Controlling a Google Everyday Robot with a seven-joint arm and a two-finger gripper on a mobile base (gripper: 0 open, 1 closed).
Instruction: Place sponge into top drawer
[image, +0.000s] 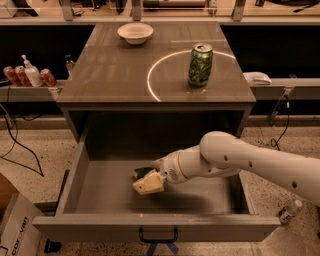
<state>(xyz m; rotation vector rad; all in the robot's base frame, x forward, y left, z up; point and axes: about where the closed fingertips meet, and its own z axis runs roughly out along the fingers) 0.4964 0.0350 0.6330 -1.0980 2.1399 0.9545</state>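
Observation:
The top drawer (100, 227) is pulled wide open below the table top, its small dark handle (158, 235) at the centre of the front panel. My gripper (149, 176) reaches into the drawer from the right, low over the drawer floor at its middle. It is opening around the sponge (141, 173), whose dark green top shows between the pale fingers (149, 184). The sponge's foam base is mostly hidden by the lower finger. I cannot tell whether the sponge touches the floor.
A green drink can (200, 65) stands on the table top (110, 75) inside a white ring. A white bowl (135, 33) sits at the back. Bottles and cans (27, 76) stand on a left shelf. A cardboard box (12, 230) is at bottom left.

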